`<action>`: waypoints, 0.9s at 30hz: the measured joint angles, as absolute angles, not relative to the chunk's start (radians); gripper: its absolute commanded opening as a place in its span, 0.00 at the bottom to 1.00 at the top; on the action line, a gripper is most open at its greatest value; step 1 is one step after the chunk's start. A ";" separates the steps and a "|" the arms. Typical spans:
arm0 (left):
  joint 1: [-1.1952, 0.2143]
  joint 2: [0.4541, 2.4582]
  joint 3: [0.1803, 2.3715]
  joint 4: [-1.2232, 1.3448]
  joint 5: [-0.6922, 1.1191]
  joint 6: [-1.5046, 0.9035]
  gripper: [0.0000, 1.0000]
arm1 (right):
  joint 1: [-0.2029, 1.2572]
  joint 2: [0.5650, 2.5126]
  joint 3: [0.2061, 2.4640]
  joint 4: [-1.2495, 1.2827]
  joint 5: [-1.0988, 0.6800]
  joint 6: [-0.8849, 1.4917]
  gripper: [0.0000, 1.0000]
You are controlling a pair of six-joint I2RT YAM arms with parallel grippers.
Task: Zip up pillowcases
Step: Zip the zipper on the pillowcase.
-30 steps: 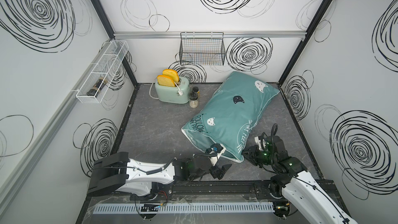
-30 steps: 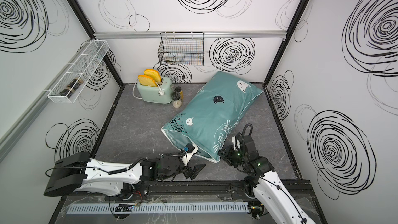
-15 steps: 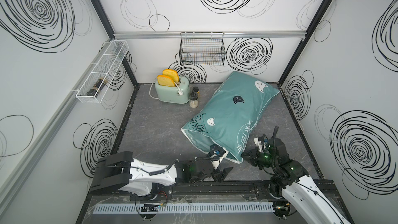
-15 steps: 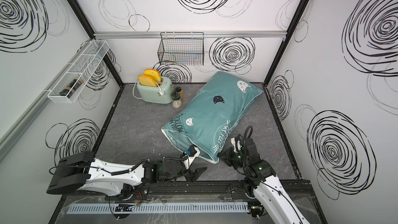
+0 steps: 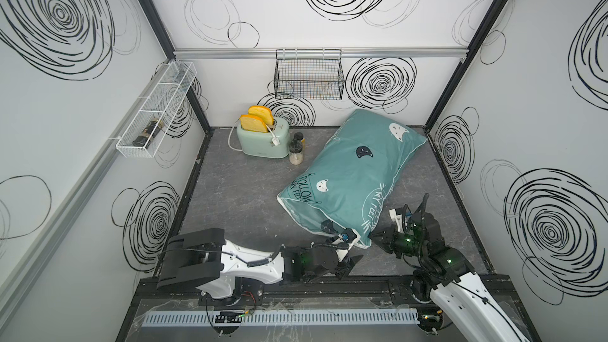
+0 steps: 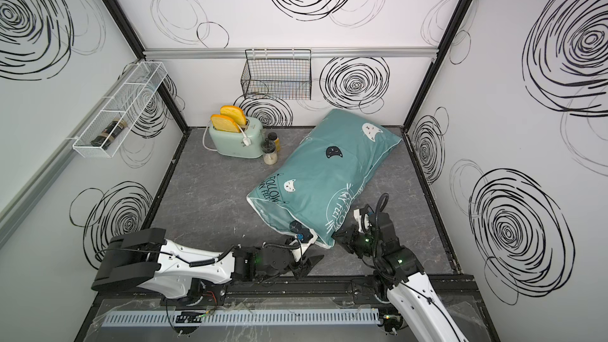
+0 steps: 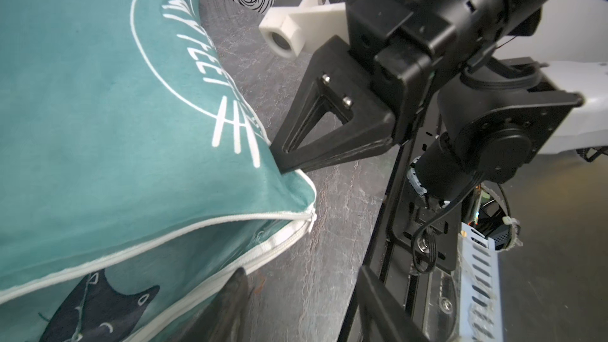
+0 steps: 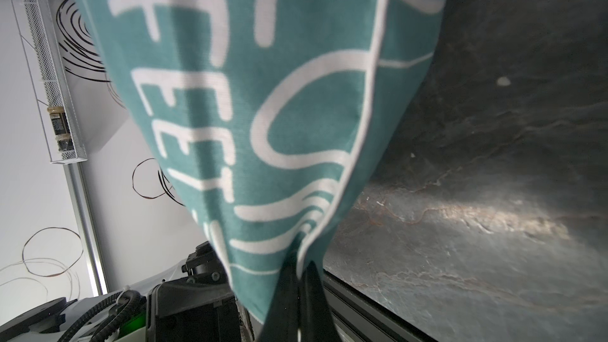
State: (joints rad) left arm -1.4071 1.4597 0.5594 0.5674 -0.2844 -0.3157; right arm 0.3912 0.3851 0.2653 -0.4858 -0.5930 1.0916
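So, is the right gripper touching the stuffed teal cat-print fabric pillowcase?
Touching. The right wrist view shows the right gripper shut on the pillowcase corner, with the fabric pinched between its jaws.

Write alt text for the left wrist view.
The right gripper, jaws shut, pinches the corner edge of a stuffed teal pillowcase printed with white lettering and a black cat face. Near that corner its white zipper gapes open. The pillowcase lies on a grey tabletop.
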 measured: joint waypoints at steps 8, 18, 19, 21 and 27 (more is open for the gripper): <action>-1.365 1.518 0.559 0.656 -0.210 -0.260 0.47 | 0.391 0.382 0.265 -0.485 -0.594 1.092 0.00; -1.343 1.587 0.566 0.690 -0.165 -0.230 0.38 | 0.391 0.379 0.265 -0.485 -0.595 1.092 0.00; -1.343 1.590 0.568 0.691 -0.164 -0.229 0.36 | 0.391 0.378 0.265 -0.484 -0.595 1.093 0.00; -1.342 1.596 0.575 0.693 -0.160 -0.226 0.34 | 0.391 0.378 0.265 -0.484 -0.595 1.094 0.00; -1.342 1.612 0.604 0.701 -0.157 -0.221 0.32 | 0.391 0.378 0.265 -0.483 -0.597 1.100 0.00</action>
